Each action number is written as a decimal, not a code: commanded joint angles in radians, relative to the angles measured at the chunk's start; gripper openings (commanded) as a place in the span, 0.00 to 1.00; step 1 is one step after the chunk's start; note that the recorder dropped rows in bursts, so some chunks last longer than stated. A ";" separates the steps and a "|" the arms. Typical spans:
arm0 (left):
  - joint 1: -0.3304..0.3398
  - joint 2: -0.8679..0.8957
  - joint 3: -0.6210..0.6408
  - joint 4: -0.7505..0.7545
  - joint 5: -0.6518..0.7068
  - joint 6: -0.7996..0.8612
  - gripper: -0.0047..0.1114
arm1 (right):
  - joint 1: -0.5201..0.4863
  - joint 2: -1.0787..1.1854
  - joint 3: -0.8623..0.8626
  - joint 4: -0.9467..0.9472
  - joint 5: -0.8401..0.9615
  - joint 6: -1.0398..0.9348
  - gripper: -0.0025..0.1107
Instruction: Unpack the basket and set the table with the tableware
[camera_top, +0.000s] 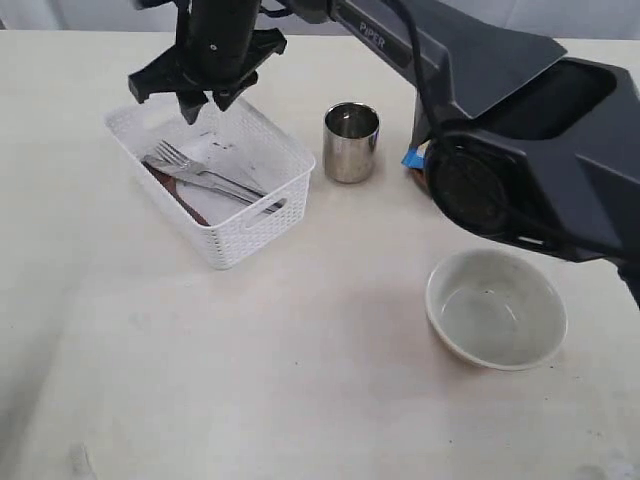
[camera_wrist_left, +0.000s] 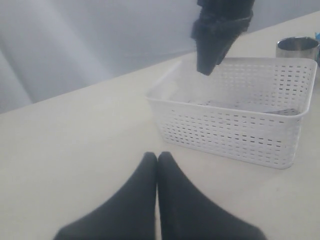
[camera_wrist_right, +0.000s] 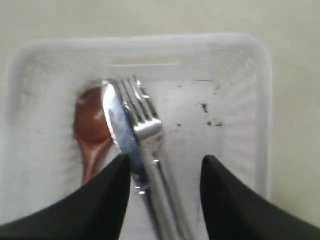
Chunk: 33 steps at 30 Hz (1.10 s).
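Desk (camera_top: 300, 400): pale cream, takes up the whole exterior view.

Right arm (camera_top: 520, 150): black, comes in from the right edge, crosses the far side and ends over the basket.

Basket (camera_top: 250, 240): white lattice plastic, sits on the desk left of centre toward the far side, turned at an angle to the desk edge. Cutlery is inside it, lying flat on the floor.

Bowl (camera_top: 496, 308): off-white, upright on the desk at the near right, well apart from the basket.

Steel cup (camera_top: 351, 143): upright on the desk, just beside the basket's right corner, not touching it.

Right jaws: spread, nothing pinched. They hang above the far end of the basket, tips about level with the rim. In the right wrist view both fingers (camera_wrist_right: 100, 200) straddle the cutlery handles without contact.

Left jaws: pressed together, nothing between them. They sit high over bare desk, well apart from the basket's near wall. Seen only in the left wrist view.

Fork (camera_top: 205, 175): steel, lies diagonally in the basket, on top of the knife.

Knife (camera_wrist_right: 119, 127): steel, alongside and partly under the fork, blade next to the tines.

Spoon (camera_wrist_right: 90, 122): reddish-brown wood, beside the knife, bowl end near a short wall, handle partly hidden by a finger.

Blue scrap (camera_top: 411, 158): peeks out behind the arm, right of the cup. Can't tell what it is.
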 joint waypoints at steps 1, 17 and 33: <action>-0.006 0.000 0.003 -0.006 0.001 -0.004 0.04 | 0.017 0.007 0.016 -0.094 0.003 -0.260 0.34; -0.006 0.000 0.003 -0.006 0.001 -0.004 0.04 | 0.008 -0.062 0.264 0.058 0.003 -0.660 0.30; -0.006 0.000 0.003 -0.008 0.001 -0.004 0.04 | 0.019 -0.044 0.350 -0.008 -0.092 -0.666 0.42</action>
